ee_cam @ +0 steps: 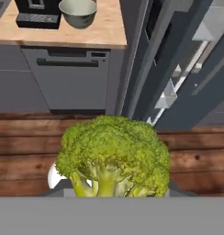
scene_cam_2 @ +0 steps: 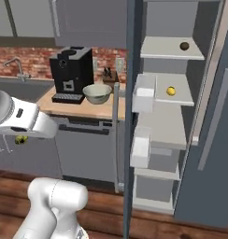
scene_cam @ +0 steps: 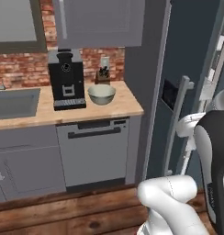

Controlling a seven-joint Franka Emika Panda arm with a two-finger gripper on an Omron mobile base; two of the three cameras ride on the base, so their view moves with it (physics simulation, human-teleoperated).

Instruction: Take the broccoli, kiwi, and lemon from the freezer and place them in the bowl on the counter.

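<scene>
1. Carrying step, first item: the broccoli (ee_cam: 114, 156) sits right in front of the hand camera, head up and pale stem down at the lower edge, well above the wooden floor (ee_cam: 196, 160) and clear of any shelf. Judged to be held by the tool, pinched at the stem; the finger tips themselves are hidden behind the floret, so the grip is inferred from how it hangs. A small yellow-green speck (scene_cam_2: 20, 139) beneath the white arm in the right base view is likely the same floret.

2. Kiwi (scene_cam_2: 184, 46): on the top white shelf of the open freezer (scene_cam_2: 200, 140), toward its right end. Not yet collected.

3. Lemon (scene_cam_2: 171, 91): on the shelf below the kiwi, also toward the right. Not yet collected.

4. Bowl (scene_cam: 102, 94): on the tabletop (scene_cam: 123, 108), just beside the black coffee machine (scene_cam: 66, 78) on its right, a knife block (scene_cam: 103, 73) behind it. No fruit is visible inside.

5. Dishwasher front (scene_cam: 93, 153): directly below the bowl.

6. Next move, as judged: lift the broccoli over the tabletop edge, centre it above the bowl's rim, lower, then release. Care is needed to clear the coffee machine and the freezer door (scene_cam: 178, 92).
</scene>
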